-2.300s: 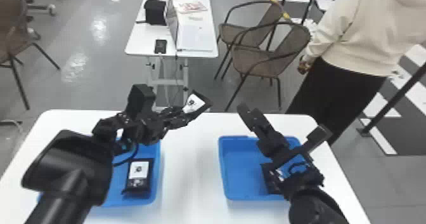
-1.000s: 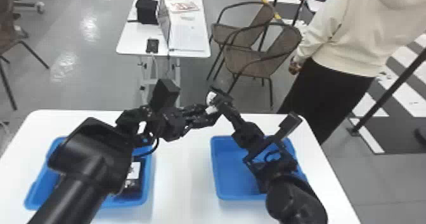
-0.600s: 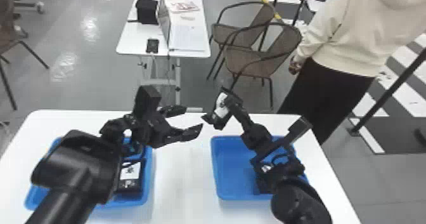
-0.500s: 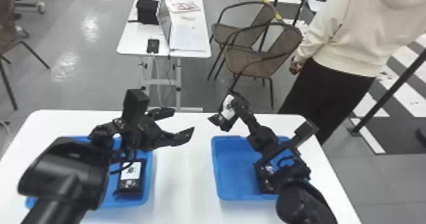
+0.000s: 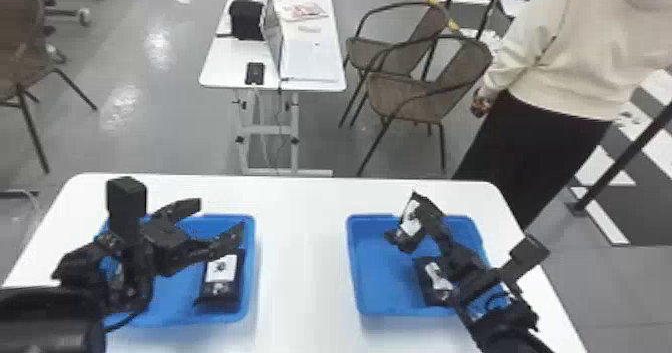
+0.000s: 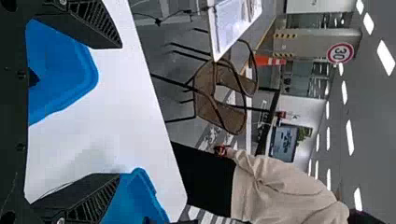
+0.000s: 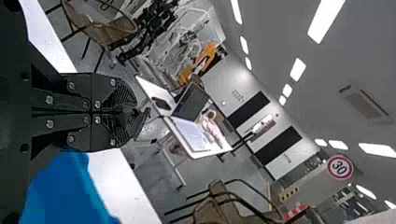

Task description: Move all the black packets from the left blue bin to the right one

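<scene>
1. One black packet (image 5: 411, 219) with a white label is raised over the far left part of the right blue bin (image 5: 351, 257), tilted, in your right gripper (image 5: 424, 211).
2. Your right gripper is clenched on that packet; in its own wrist view you can see the two fingers pressed close together.
3. A second black packet (image 5: 431, 279) lies inside the right blue bin, partly covered from your head view by the right arm (image 5: 465, 272).
4. A third black packet (image 5: 220, 277), white label up, lies inside the left blue bin (image 5: 251, 277), just beside its right wall.
5. Your left gripper (image 5: 219, 218) is released, fingers spread well apart above the left blue bin's far right part.
6. Both bins sit apart on the white table (image 5: 300, 257), with bare tabletop between them.
7. Beyond it you have a smaller white table (image 5: 225, 62) carrying a laptop (image 5: 272, 34), papers (image 5: 310, 59) and a small black device (image 5: 255, 73).
8. Two brown chairs (image 5: 415, 97) stand to the right of that smaller table.
</scene>
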Motion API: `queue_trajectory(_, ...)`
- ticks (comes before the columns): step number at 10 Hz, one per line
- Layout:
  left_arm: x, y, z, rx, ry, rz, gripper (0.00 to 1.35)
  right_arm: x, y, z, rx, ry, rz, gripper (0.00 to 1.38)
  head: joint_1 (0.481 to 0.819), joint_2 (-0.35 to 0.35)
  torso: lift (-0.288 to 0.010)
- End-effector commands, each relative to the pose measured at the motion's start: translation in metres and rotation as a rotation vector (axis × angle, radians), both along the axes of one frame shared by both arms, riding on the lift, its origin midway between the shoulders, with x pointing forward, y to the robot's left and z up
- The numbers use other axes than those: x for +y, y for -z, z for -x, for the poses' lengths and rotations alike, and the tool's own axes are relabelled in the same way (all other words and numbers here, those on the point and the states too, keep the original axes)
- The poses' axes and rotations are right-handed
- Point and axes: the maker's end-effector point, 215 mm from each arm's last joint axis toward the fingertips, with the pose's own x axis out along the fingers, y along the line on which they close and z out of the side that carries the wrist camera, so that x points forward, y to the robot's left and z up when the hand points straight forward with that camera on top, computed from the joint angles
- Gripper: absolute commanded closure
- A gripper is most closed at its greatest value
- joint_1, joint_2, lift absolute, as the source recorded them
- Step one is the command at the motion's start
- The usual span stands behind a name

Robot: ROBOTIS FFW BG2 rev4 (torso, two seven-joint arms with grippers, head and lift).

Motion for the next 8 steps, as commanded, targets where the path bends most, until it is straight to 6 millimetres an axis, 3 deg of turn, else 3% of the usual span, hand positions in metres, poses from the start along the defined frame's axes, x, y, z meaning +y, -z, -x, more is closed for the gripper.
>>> queue_trajectory(1,0.016,0.009,0.01,0.031,-0.033,0.034,0.11,-0.008,0.029,0.007,0.062,0.003,0.013,1.28,0.695,-0.144,0.0)
queue_trajectory(2,0.019,0.01,0.011,0.037,-0.039,0.047,0.13,-0.011,0.046,0.01,0.101,0.009,0.008,1.27,0.695,-0.139,0.0)
queue_trajectory(3,0.02,0.009,0.012,0.035,-0.042,0.05,0.13,-0.013,0.059,0.011,0.131,0.012,0.001,1.11,0.695,-0.137,0.0)
queue_trajectory(5,0.019,0.01,0.013,0.043,-0.04,0.047,0.12,-0.032,0.068,0.013,0.163,0.07,0.033,0.28,0.695,-0.139,0.0)
queue_trajectory(6,0.018,0.017,0.017,0.083,-0.043,0.052,0.12,-0.043,0.059,0.014,0.141,0.105,0.055,0.05,0.695,-0.148,0.0)
queue_trajectory(8,0.012,0.032,0.024,0.158,-0.041,0.052,0.13,-0.051,0.023,0.013,0.062,0.146,0.063,0.16,0.695,-0.173,0.0)
